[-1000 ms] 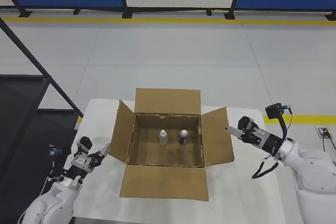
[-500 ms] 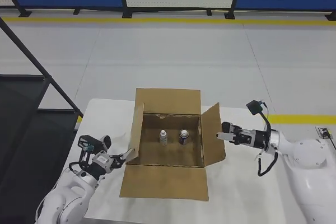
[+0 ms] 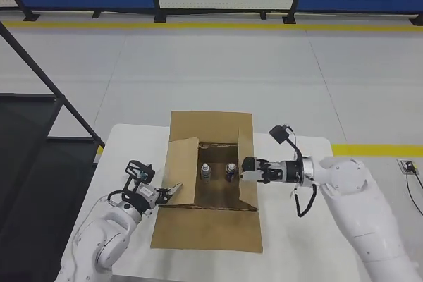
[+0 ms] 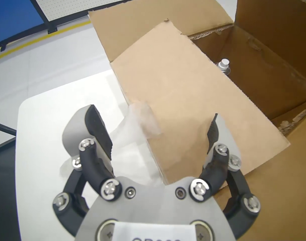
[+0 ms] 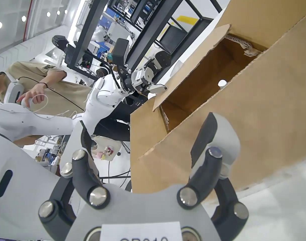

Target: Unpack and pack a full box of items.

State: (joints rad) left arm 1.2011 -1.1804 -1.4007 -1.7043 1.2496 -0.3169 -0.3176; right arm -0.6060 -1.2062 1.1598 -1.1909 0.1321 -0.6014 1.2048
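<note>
Cardboard box (image 3: 206,229) at mid-bench (image 3: 130,144), holding a white bottle (image 3: 205,171) and a dark bottle (image 3: 230,171). The left end effector (image 3: 170,192), jaws apart, backs the left flap (image 3: 183,158). The right end effector (image 3: 248,168), likewise spread, backs the right flap (image 3: 247,144). Good practice is to press both flaps inward evenly, clear of the bottle tops.

We see a brown corrugated cardboard box (image 3: 204,227), side flaps half raised, end flaps splayed; inside, upright near its far wall, a small white-capped bottle (image 3: 205,171) beside a dark can (image 3: 230,170).
</note>
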